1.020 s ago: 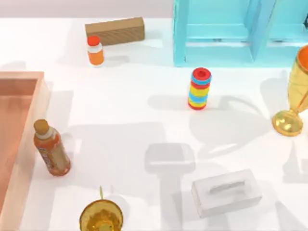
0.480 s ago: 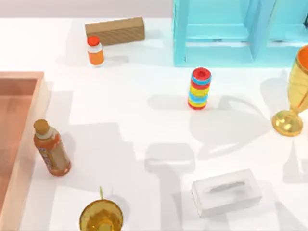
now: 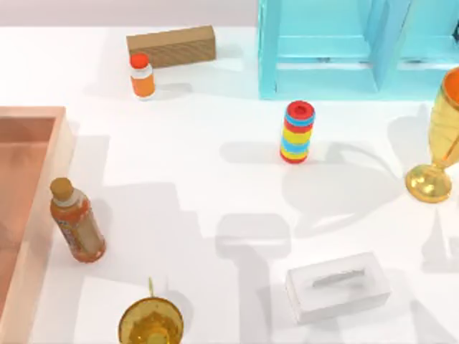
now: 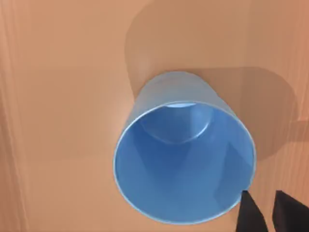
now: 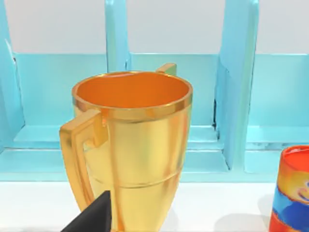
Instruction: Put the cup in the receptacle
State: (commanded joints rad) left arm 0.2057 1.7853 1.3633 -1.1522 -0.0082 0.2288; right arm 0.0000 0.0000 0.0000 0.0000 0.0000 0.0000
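one cup (image 4: 183,159) upright on receptacle (image 4: 58,72) floor, mouth up.

I see a plain blue cup (image 4: 183,154) against the salmon-orange receptacle (image 3: 29,208) at my white worktop's (image 3: 201,143) left edge. The shelf frame (image 3: 344,50) along the far edge is cyan, the goblets (image 3: 434,136) golden, and the ring stack (image 3: 297,132) red, yellow and blue striped.

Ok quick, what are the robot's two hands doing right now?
Left gripper: beside the blue cup over the orange receptacle; grip cannot be told.
Right gripper: near the golden goblet; cannot be told.
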